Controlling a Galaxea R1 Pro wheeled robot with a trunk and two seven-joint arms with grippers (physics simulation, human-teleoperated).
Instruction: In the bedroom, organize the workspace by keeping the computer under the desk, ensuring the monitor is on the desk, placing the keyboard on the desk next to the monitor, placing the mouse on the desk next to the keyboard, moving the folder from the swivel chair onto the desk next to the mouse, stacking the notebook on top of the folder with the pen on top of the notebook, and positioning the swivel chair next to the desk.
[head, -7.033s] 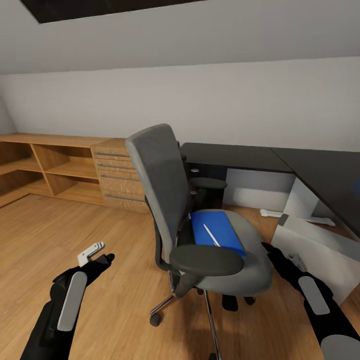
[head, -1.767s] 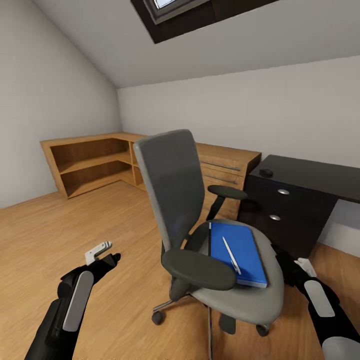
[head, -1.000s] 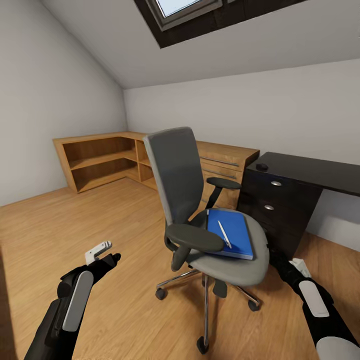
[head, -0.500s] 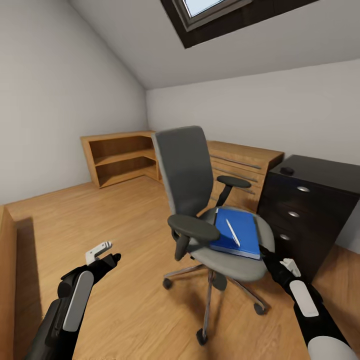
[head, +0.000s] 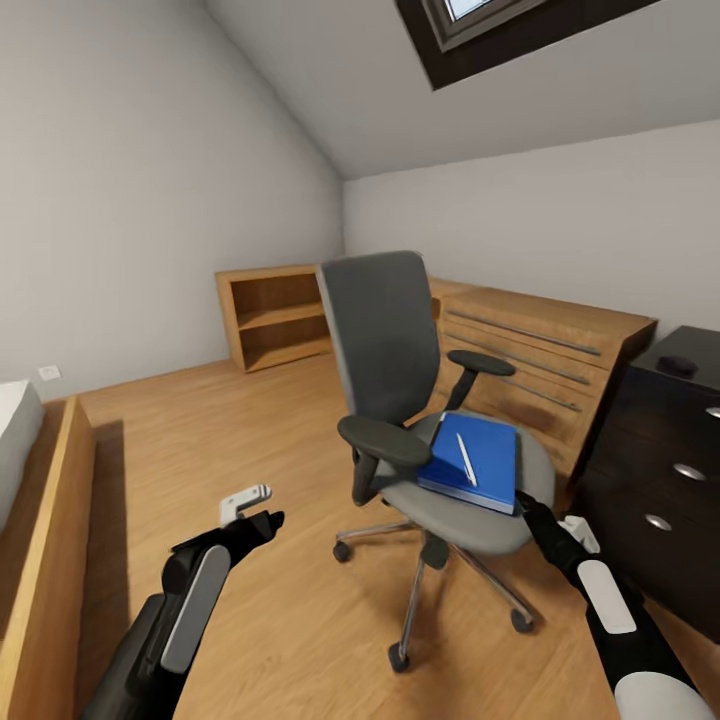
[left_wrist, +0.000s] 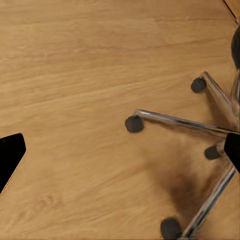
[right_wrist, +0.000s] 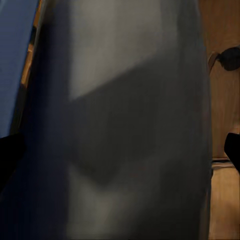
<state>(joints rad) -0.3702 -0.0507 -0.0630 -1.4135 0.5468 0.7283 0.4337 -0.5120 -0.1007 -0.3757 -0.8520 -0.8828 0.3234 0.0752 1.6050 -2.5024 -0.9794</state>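
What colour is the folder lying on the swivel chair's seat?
Bright blue; the folder shows best in the head view, with a white pen on it.

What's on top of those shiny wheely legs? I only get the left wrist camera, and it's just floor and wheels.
Observer: A grey swivel chair. In the head view, a blue folder lies on it.
Operator: Is anything on the folder?
Observer: Yes, a white pen lies on top of it.
Operator: Where's my other hand?
Observer: The right gripper is close against the chair's edge, right beside the folder.
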